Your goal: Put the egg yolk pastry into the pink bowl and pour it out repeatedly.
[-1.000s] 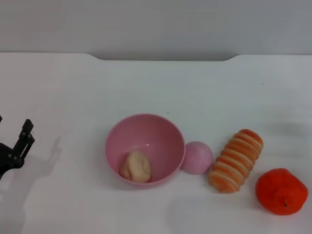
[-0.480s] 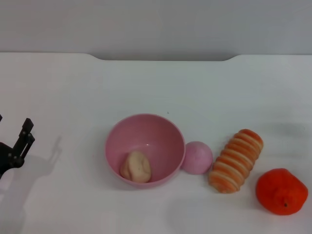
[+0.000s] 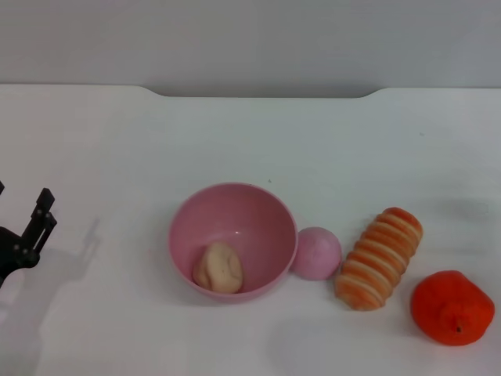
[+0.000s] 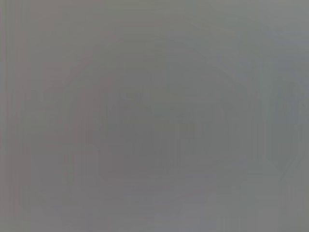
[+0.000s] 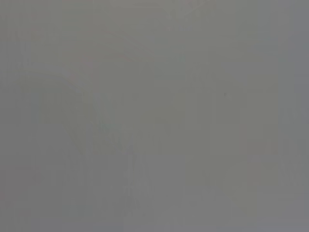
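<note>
The pale beige egg yolk pastry [image 3: 218, 267] lies inside the pink bowl [image 3: 258, 205], low against its front-left wall. The bowl stands upright on the white table near the middle of the head view. My left gripper [image 3: 46, 209] is at the far left edge, well away from the bowl, open with nothing between its fingers. My right gripper is out of view. Both wrist views show only a flat grey field.
A smooth pink ball [image 3: 316, 253] touches the bowl's right side. Right of it lie a long orange-and-cream striped bread [image 3: 379, 258] and an orange fruit [image 3: 452, 307]. The table's far edge [image 3: 266, 95] runs along the back.
</note>
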Robot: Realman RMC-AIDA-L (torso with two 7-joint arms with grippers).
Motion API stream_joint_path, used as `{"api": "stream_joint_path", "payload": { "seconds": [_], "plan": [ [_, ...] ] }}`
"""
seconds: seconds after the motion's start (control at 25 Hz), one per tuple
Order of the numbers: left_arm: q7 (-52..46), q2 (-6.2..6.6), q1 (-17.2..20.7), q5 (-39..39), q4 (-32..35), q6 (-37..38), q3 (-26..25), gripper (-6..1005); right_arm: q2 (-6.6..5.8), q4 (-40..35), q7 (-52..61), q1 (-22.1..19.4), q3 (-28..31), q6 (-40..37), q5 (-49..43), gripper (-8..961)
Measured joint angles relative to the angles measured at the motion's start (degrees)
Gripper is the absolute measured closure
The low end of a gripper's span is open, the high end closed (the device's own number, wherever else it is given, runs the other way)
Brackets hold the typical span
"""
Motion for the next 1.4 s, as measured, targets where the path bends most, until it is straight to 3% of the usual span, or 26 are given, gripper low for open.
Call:
{"api": "stream_joint_path", "payload": {
  "seconds": [1.4],
  "plan": [
    [0.03, 0.0, -1.34, 2.9, -0.62, -0.42, -0.2, 354, 0.04, -1.01, 0.07, 1.12, 0.0, 0.94, 0.29, 412]
  ]
}}
